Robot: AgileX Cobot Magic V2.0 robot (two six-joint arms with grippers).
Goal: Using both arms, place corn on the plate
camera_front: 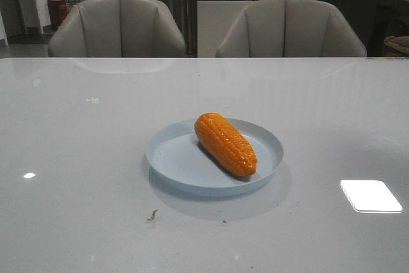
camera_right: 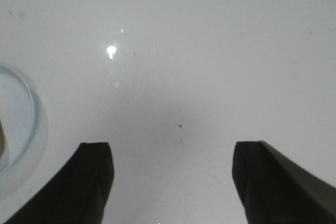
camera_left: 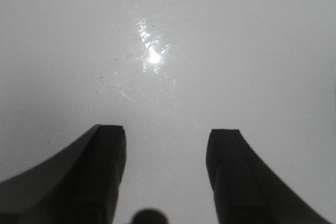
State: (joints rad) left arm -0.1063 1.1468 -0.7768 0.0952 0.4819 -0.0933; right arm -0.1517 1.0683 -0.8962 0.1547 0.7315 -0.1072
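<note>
The orange corn (camera_front: 225, 143) lies on the pale blue plate (camera_front: 172, 158) in the middle of the table, its length running diagonally from far left to near right. Neither arm shows in the front view. My left gripper (camera_left: 166, 129) is open and empty over bare table. My right gripper (camera_right: 173, 148) is open and empty over bare table, and the plate's rim (camera_right: 26, 129) shows at the edge of the right wrist view.
The glossy white table (camera_front: 77, 209) carries a bright window reflection (camera_front: 370, 196) at the near right and a small dark mark (camera_front: 152, 215) in front of the plate. Two grey chairs (camera_front: 118, 27) stand behind the far edge.
</note>
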